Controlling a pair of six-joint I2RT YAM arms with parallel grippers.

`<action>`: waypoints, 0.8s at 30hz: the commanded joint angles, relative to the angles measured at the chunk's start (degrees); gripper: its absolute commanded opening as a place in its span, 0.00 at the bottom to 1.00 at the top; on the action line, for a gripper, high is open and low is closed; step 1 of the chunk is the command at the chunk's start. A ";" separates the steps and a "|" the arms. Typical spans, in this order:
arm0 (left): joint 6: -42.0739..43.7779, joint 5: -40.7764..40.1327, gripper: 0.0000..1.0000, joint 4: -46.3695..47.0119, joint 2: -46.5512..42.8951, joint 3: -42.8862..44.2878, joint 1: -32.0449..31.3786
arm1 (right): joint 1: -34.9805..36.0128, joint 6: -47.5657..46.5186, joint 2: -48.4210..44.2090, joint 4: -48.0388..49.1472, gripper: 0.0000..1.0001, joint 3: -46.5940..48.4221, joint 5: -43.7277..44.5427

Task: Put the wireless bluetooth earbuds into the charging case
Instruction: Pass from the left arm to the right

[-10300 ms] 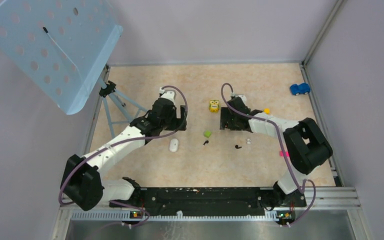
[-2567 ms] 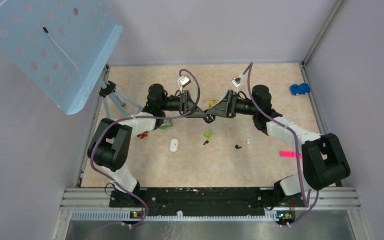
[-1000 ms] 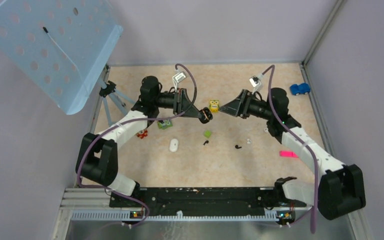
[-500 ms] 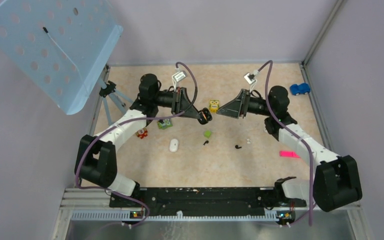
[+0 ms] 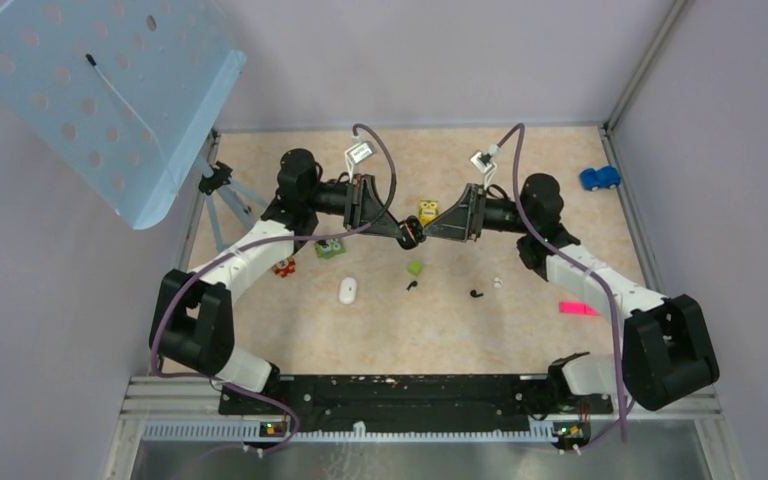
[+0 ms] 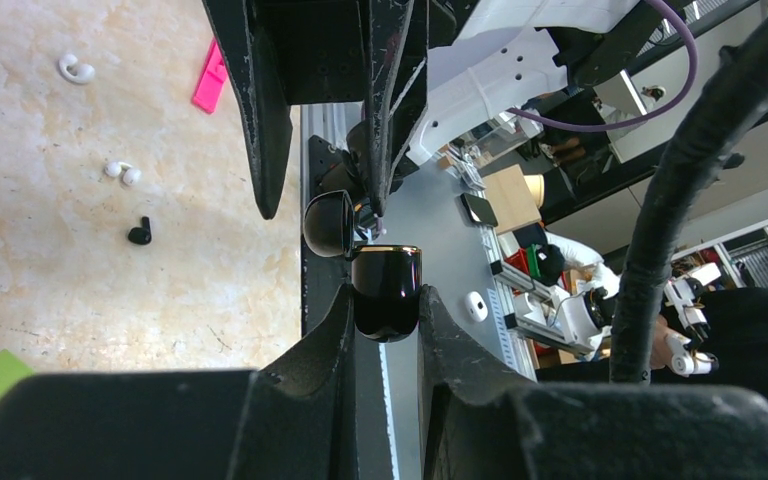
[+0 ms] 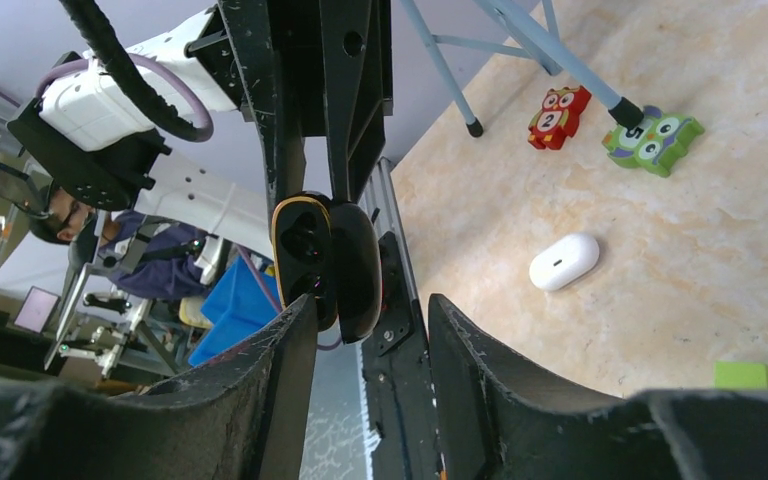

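My left gripper [image 5: 405,232] is shut on the black charging case [image 6: 386,290] and holds it in the air above the table's middle. The case's lid [image 6: 328,222] hangs open to one side. My right gripper [image 5: 428,233] faces it from the right, and its open jaws straddle the case [image 7: 325,265]. One finger [image 7: 280,350] is close against the case, with a clear gap to the other. Two black earbuds lie on the table below, one [image 5: 412,286] near the green cube [image 5: 415,268] and the other [image 5: 476,294] further right. One earbud [image 6: 139,233] also shows in the left wrist view.
A white case [image 5: 348,290] lies left of the earbuds and a white earbud [image 5: 497,283] to their right. A yellow toy [image 5: 428,211], owl toys [image 5: 332,247], a pink strip [image 5: 570,308], a blue car [image 5: 599,178] and a tripod [image 5: 230,200] stand around.
My right gripper has moved left up to the held case and its jaws have narrowed around it. The left arm has risen and closed on the case.
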 commanded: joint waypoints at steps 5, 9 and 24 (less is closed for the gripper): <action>0.64 -0.44 0.00 1.88 -0.85 1.24 -0.22 | 0.61 2.93 2.37 8.27 0.42 0.61 -3.34; 0.57 -0.43 0.00 2.01 -0.49 1.65 -0.33 | 0.60 3.02 2.77 9.00 0.36 0.32 -3.51; 0.95 -1.26 0.00 1.53 1.50 1.95 -0.29 | 2.11 0.33 3.12 5.85 0.35 0.88 -5.90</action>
